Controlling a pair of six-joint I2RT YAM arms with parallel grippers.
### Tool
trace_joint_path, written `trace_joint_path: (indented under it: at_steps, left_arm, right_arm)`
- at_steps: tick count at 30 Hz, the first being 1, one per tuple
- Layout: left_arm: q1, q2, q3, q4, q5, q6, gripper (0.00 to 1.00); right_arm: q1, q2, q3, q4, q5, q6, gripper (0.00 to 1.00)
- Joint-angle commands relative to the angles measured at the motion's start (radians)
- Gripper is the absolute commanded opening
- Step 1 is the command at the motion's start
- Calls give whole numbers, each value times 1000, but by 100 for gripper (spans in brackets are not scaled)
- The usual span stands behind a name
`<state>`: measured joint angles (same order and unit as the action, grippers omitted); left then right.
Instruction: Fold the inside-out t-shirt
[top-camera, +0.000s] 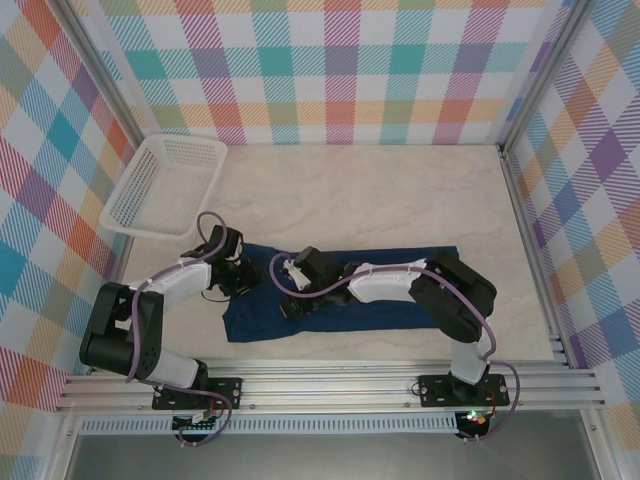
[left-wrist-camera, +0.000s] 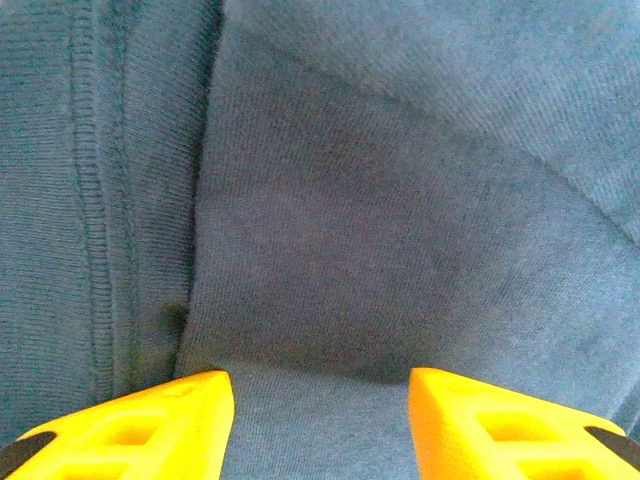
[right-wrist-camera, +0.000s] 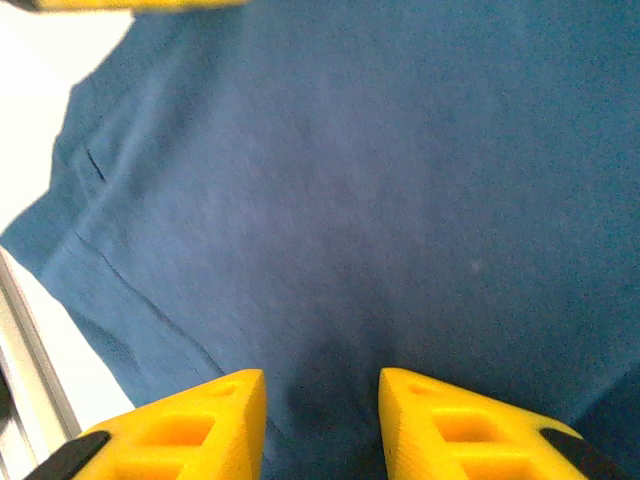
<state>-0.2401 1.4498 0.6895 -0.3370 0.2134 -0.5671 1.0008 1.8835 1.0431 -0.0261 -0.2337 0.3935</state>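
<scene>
Navy cotton inside-out t-shirt (top-camera: 380, 318) lies spread on the pale bench (top-camera: 380, 200) directly beneath left claw (left-wrist-camera: 320, 385) and right claw (right-wrist-camera: 322, 385), both partly open, holding nothing; folding seems midway, next calling for an edge pinch.

Top view: dark navy soft cotton t-shirt (top-camera: 340, 320), 9 o'clock end hidden under left arm's black wrist (top-camera: 228, 262); middle covered by white right arm (top-camera: 385, 280).
Left wrist view: left gripper (left-wrist-camera: 320, 378), yellow plastic fingers (left-wrist-camera: 140, 425) cut off at 6 o'clock; shirt overruns every edge.
Right wrist view: right gripper (right-wrist-camera: 322, 375) cropped likewise; blurred yellow strip (right-wrist-camera: 120, 3) clipped at 11 o'clock, unidentifiable.
</scene>
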Motion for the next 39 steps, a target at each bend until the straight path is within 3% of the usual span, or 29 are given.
trace_joint_path:
  at_steps: [1,8,13,20,26,34,39]
  left_arm:
    - [-4,-1,-18,-4,-86,46,50]
    - [2,-150,30,-106,-183,68,56]
    - [24,-249,4,-149,-220,70,73]
    - [46,-205,-18,-118,-146,79,91]
    - [47,-93,17,-151,-105,146,94]
    - [37,-69,7,-137,-124,180,100]
    - [-28,-26,30,-126,-120,202,100]
  right_arm:
    - [-1,-17,-24,-97,-37,-12,36]
    - [-7,-139,14,-208,-25,-129,44]
    - [-56,-265,-55,-170,-39,-131,50]
    - [-268,-437,-135,-252,8,-47,58]
    - [-419,-543,-196,-382,27,-32,61]
    - [-433,-467,-223,-316,-55,24,61]
    - [-433,-416,-201,-300,-88,33,60]
